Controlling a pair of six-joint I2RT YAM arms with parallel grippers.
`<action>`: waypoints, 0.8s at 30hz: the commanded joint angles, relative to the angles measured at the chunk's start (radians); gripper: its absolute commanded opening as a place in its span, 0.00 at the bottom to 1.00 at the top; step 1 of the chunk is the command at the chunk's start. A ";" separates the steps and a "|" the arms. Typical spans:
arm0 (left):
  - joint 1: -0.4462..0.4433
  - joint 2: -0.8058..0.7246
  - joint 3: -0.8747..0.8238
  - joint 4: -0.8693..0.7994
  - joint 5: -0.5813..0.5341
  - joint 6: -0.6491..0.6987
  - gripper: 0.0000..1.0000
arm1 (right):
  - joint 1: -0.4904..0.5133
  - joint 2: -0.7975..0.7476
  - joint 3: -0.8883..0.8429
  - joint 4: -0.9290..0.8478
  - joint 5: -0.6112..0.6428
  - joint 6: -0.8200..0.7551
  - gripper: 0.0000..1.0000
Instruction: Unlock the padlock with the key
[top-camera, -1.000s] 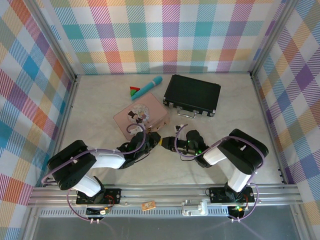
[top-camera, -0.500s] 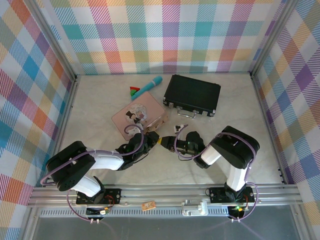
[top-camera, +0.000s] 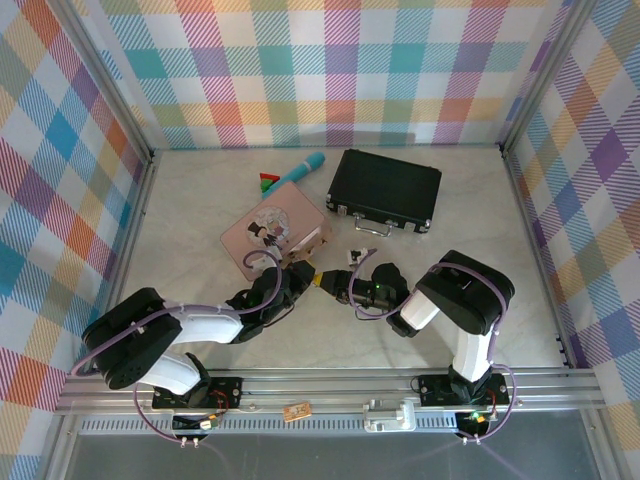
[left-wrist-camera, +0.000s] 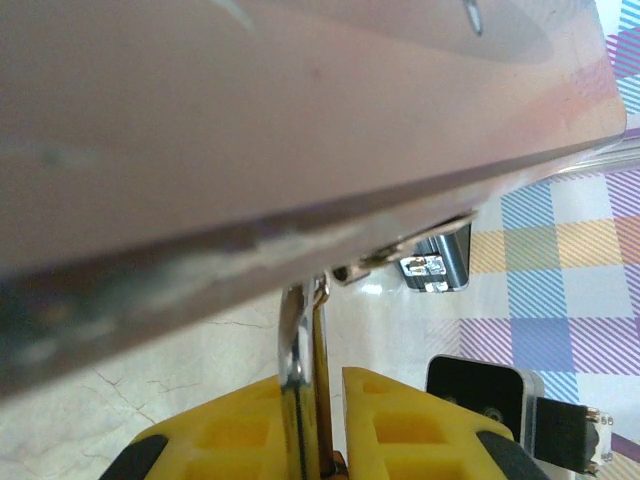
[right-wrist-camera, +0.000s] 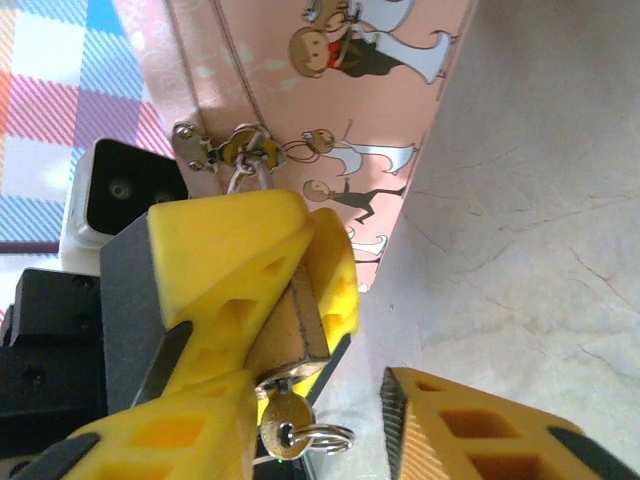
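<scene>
The brass padlock (right-wrist-camera: 295, 315) hangs by its silver shackle (left-wrist-camera: 300, 340) from the hasp of the pink tin (top-camera: 268, 230). My left gripper (left-wrist-camera: 328, 420) is shut on the padlock, its yellow fingers (right-wrist-camera: 235, 250) clamping the body from both sides. The small key (right-wrist-camera: 285, 428) sticks in the keyhole at the padlock's bottom end, with a wire ring through its head. My right gripper (right-wrist-camera: 320, 440) faces it with the jaws apart. The key head lies against the left finger and well short of the right one. In the top view both grippers meet nose to nose at the tin's front corner (top-camera: 318, 281).
A black case (top-camera: 385, 188) with a silver handle lies behind the right arm. A teal wand (top-camera: 295, 174) and a red-green block (top-camera: 267, 181) lie behind the tin. An orange-brown tag (top-camera: 296, 411) sits on the front rail. Checked walls close in the table.
The left gripper and the tin have shifted slightly left and back, with the padlock still held. The right gripper followed to the left and stays at the key.
</scene>
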 joint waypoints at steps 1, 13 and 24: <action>0.006 -0.060 0.011 0.090 -0.029 -0.003 0.00 | 0.007 0.000 0.015 0.022 -0.006 0.008 0.31; 0.005 -0.044 0.002 0.130 -0.048 -0.007 0.00 | 0.028 -0.023 0.037 0.023 -0.005 0.043 0.23; 0.003 -0.006 -0.022 0.213 -0.051 -0.040 0.00 | 0.036 -0.031 0.057 0.024 -0.009 0.063 0.18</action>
